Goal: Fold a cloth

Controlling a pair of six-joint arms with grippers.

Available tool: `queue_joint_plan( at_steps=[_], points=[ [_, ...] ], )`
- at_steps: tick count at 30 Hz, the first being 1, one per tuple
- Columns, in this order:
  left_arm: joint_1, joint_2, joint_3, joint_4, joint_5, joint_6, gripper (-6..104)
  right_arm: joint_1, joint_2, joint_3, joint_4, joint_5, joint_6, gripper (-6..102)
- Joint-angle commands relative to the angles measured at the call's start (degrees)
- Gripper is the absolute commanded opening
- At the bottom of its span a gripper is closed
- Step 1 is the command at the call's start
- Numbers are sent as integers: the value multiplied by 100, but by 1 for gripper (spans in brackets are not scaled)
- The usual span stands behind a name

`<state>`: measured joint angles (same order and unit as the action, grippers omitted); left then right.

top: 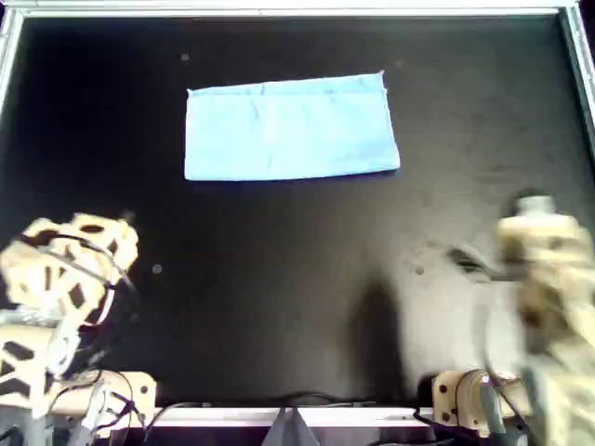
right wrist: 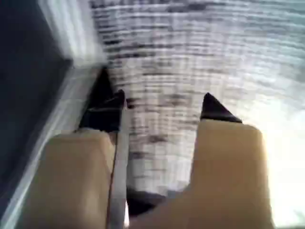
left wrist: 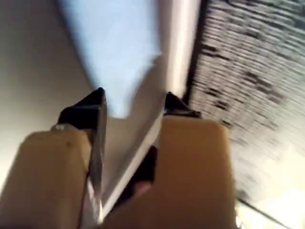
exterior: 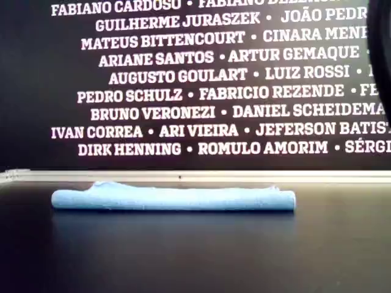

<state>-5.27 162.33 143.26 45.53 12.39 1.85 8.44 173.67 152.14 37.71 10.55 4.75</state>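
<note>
The light blue cloth (top: 291,128) lies flat on the black table as a wide rectangle with one long edge doubled over, far from both arms. In the exterior view it (exterior: 171,198) shows as a low, layered strip. My first gripper (left wrist: 133,100) is open and empty, with the cloth (left wrist: 114,47) blurred well beyond its tips. My second gripper (right wrist: 162,102) is open and empty, facing the lettered wall. One arm (top: 70,269) sits at the overhead view's lower left and another arm (top: 544,269), blurred, at its lower right. The wrist views do not show which is which.
The black table has a metal rim (top: 279,9) along its far side, also in the exterior view (exterior: 244,176). A dark wall with white names (exterior: 208,91) stands behind it. Arm bases and cables (top: 288,418) line the near edge.
</note>
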Motion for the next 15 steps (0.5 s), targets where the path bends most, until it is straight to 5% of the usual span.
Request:
queue_joint_plan(
  at_steps=[1, 9, 15],
  points=[
    [114, 132, 246, -281, -26, 35, 43, -53, 413, 747, -589, 44, -26, 63],
    [475, 606, 1846, -2654, -26, 26, 43, -44, 475, 1617, -1696, 35, -18, 63],
    [422, 747, 2751, -3032, 26, 26, 43, -26, 475, 1942, -1731, 0, -18, 63]
  ],
)
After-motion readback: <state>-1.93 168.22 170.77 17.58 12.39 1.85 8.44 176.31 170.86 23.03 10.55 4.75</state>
